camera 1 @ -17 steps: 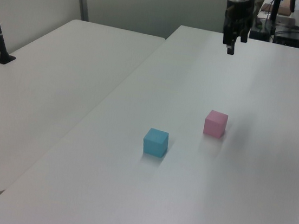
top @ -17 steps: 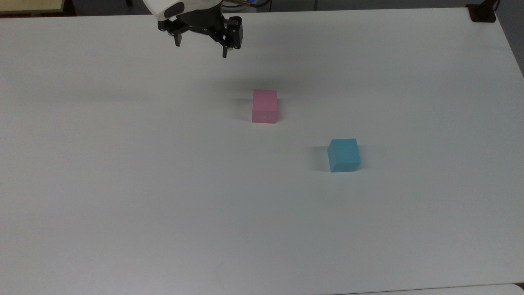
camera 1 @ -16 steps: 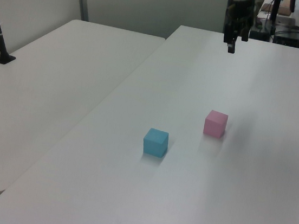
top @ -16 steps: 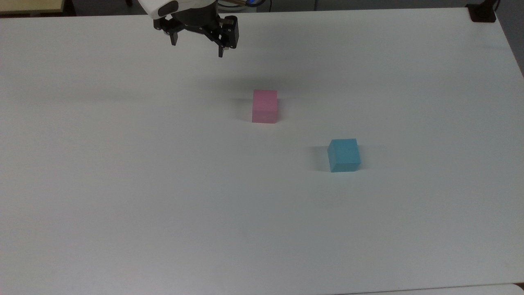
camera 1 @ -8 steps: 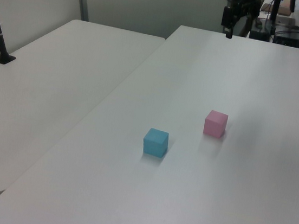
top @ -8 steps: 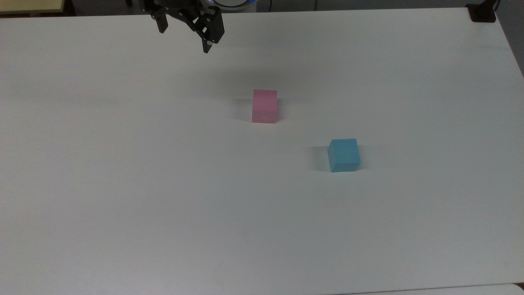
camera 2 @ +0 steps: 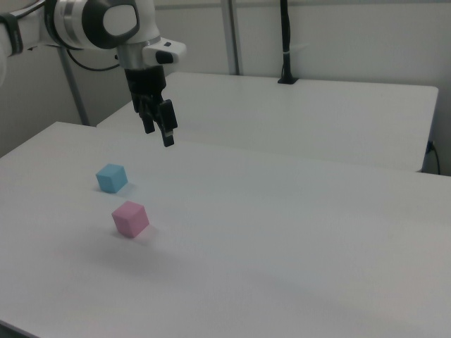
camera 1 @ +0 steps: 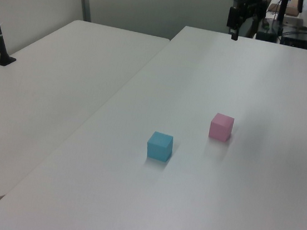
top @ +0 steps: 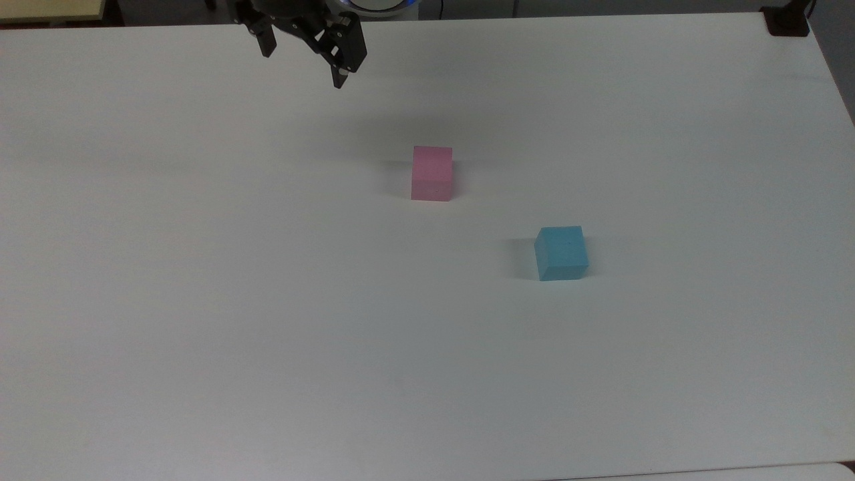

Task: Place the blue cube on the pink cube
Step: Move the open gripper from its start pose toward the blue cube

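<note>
Top view: gripper (top: 304,67) hanging over table (top: 200,300) far edge, fingers spread, gripping nothing. Blue cube (top: 561,253) sitting on table, well apart from pink cube (top: 432,173), toward top view's lower right.

In the top view, you lose the upper part of the end effector (top: 304,63) past the picture's top edge; its fingers poke into the frame. In the left view, the end effector (camera 1: 234,29) sits far off and too small for you to judge its fingers. The tabletop (top: 200,300) runs past the near edge.
</note>
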Motion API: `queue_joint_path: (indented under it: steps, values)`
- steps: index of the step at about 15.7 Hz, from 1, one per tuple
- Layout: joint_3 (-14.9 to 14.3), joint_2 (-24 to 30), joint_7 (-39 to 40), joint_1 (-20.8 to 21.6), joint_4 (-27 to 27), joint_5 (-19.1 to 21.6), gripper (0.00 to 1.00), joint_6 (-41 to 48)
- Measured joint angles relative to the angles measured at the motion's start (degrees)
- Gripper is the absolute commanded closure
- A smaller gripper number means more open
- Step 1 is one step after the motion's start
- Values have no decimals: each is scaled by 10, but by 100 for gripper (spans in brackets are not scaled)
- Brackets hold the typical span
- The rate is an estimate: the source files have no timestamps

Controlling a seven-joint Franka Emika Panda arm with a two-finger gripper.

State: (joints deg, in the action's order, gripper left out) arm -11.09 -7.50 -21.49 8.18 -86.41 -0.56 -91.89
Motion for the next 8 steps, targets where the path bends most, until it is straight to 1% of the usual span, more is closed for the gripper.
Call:
queue_joint_path:
  steps: [2, 5, 8]
  values:
    - [0, -4, 3, 0, 0, 0, 0, 0]
    - [1, -5, 38, 1, 0, 0, 0, 0]
    - [11, -10, 49, 2, 0, 5, 0, -15]
